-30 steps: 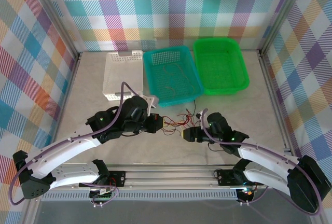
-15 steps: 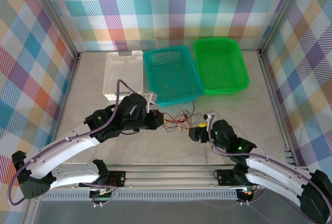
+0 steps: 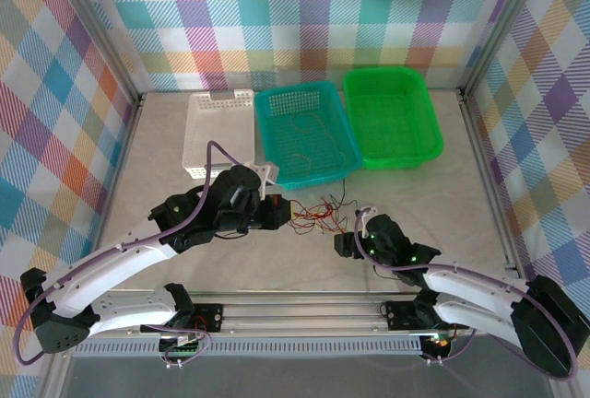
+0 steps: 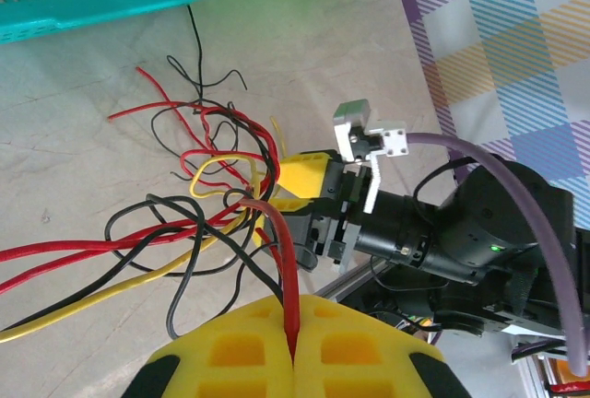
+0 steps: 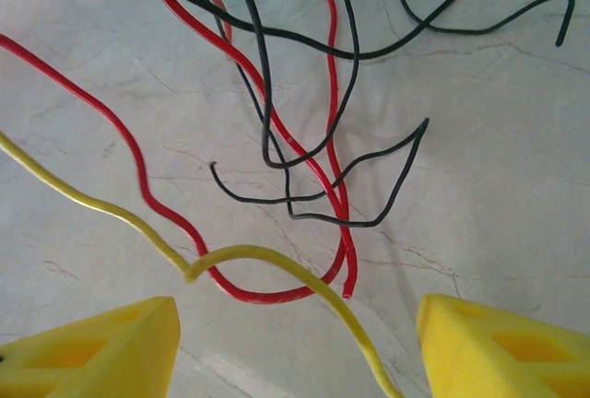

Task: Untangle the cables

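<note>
Top external checked. Found cables (image 3: 318,214) bunched mid-counter (image 3: 433,195), at 6 o'clock from teal basket (image 3: 261,112). Noted left claw (image 4: 293,347) at 9 o'clock of bunch, pinched tight on red cable (image 4: 289,278); right claw (image 5: 295,333) at 5 o'clock, wide, straddling yellow strand (image 5: 277,264), gripping nothing. Saw few loose strands (image 3: 309,135) in basket. Judged partway: most crossings left.

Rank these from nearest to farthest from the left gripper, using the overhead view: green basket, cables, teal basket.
1. cables: at the tips of the left gripper, spreading to its right.
2. teal basket: just behind the gripper, towards the back wall.
3. green basket: farthest, at the back right.
</note>
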Robot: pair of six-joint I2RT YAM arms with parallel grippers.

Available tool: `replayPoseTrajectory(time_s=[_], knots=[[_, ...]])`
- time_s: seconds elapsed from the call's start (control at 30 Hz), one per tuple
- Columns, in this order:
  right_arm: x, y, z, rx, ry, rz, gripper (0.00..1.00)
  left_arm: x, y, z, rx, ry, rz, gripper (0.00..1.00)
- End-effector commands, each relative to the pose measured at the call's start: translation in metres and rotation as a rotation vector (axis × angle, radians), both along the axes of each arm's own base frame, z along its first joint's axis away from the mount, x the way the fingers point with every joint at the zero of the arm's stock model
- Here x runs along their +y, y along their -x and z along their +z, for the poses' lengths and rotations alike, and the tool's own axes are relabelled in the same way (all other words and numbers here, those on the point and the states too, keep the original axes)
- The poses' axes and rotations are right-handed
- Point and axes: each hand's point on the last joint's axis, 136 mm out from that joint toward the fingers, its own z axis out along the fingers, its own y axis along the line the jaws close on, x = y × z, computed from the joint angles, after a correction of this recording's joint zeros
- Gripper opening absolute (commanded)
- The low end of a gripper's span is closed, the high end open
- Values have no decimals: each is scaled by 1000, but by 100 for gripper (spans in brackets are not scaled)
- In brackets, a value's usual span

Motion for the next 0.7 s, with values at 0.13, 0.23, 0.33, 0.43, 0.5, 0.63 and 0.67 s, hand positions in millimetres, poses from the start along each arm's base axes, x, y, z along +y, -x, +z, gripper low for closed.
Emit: replayPoseTrajectory(time_s=[0.13,0.23,0.33,0.43,0.5,0.63,0.67], knots=[[2,-16,1,-59,43,-25,62,13,0,15,-23,19,33,0],[-4,-18,1,-76,57,-50,49,17,1,16,-33,15,39,0],[-5,-18,4,-79,50,-56,36,23,1,17,-43,1,50,0],[-4,-16,5,-81,31,-45,28,27,0,17,-50,0,59,0],[-2,-15,3,-73,21,-41,30,27,1,16,-47,5,59,0],[2,-15,-2,-55,20,-34,36,25,1,14,-39,15,56,0],[3,-15,-4,-49,23,-30,33,25,1,14,-39,17,55,0]])
